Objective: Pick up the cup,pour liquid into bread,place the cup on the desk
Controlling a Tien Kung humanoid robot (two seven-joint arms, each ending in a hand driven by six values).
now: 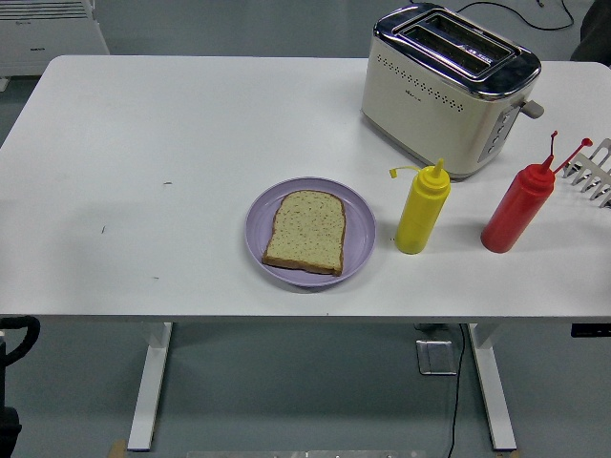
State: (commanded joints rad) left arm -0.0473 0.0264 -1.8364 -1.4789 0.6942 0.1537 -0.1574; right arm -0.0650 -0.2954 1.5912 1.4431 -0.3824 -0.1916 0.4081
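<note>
One slice of brown bread (305,231) lies flat on a round lilac plate (256,231) near the table's front edge. To its right a yellow squeeze bottle (422,212) stands upright, and further right a red squeeze bottle (516,210), both with their caps flipped open. I see no cup anywhere. Neither of my hands is over the table. Only a black piece of my left arm (14,336) shows at the lower left corner, below the table's edge.
A cream and chrome toaster (444,91) stands at the back right, behind the bottles. A white wire rack (594,172) pokes in at the right edge. The white table (172,143) carries a few small dark specks on its left half.
</note>
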